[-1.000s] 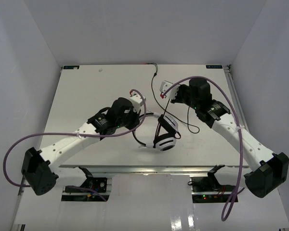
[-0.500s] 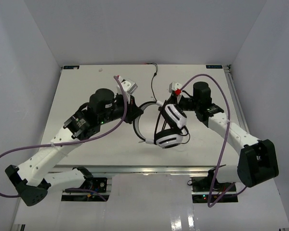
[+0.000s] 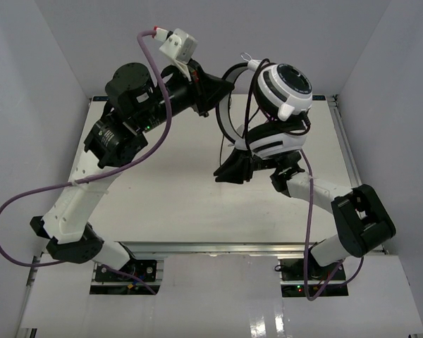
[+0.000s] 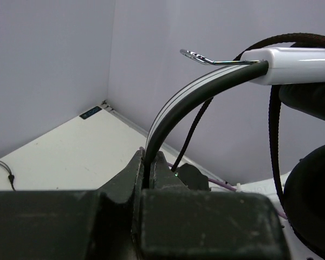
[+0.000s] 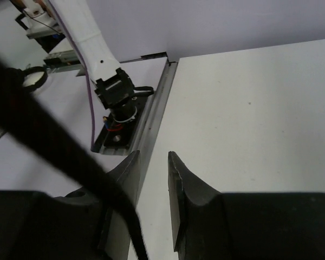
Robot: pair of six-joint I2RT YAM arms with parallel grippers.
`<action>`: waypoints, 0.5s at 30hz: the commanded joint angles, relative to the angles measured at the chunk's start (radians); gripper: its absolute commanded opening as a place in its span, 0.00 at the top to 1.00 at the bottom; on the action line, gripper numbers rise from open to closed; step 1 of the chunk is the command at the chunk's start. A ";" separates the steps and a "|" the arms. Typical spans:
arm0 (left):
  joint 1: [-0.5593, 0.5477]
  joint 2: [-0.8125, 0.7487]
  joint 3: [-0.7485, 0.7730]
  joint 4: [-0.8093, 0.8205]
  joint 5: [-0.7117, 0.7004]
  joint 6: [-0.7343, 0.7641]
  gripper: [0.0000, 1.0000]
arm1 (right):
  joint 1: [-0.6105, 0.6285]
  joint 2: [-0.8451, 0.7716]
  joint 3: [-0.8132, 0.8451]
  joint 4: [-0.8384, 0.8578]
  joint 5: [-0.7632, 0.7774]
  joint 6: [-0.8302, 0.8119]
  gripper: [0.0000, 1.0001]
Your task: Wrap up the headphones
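The headphones hang high above the table, close to the top camera. One white earcup [image 3: 285, 88] faces up and the other [image 3: 278, 141] hangs below it. My left gripper [image 3: 222, 86] is shut on the black-and-white headband [image 3: 228, 113]; the left wrist view shows the headband [image 4: 184, 103] clamped between my jaws [image 4: 148, 162]. The thin black cord [image 4: 192, 132] dangles past it. My right gripper [image 3: 225, 172] sits below the earcups, open and empty [image 5: 154, 157]. The blurred cord [image 5: 54, 141] crosses in front of its left finger, outside the gap.
The white table [image 3: 148, 190] lies well below both grippers. Its metal front rail [image 5: 151, 124] and the left arm's base [image 5: 116, 92] show beneath the right gripper. Grey walls enclose the table. Purple arm cables [image 3: 155, 91] loop beside both arms.
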 commanded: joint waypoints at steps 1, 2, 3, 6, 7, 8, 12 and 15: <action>-0.001 0.051 0.156 -0.013 -0.126 0.000 1.00 | 0.045 -0.005 -0.042 0.272 -0.011 0.182 0.64; -0.001 0.056 0.177 -0.018 -0.166 0.015 1.00 | 0.054 -0.021 -0.061 0.258 -0.012 0.162 0.64; -0.001 0.059 0.197 -0.021 -0.216 0.037 1.00 | 0.062 -0.044 -0.085 0.233 -0.013 0.131 0.63; -0.001 0.058 0.230 -0.030 -0.343 0.098 1.00 | 0.073 -0.119 -0.152 0.120 -0.023 0.009 0.63; -0.001 0.050 0.228 -0.035 -0.377 0.115 1.00 | 0.073 -0.160 -0.177 0.053 -0.027 -0.055 0.63; 0.001 0.046 0.218 -0.038 -0.407 0.128 1.00 | 0.073 -0.192 -0.194 -0.022 -0.029 -0.121 0.63; 0.006 0.016 0.161 -0.041 -0.504 0.173 1.00 | 0.071 -0.262 -0.227 -0.227 -0.038 -0.294 0.68; 0.013 -0.001 0.127 -0.043 -0.589 0.208 1.00 | 0.071 -0.287 -0.229 -0.353 -0.048 -0.390 0.76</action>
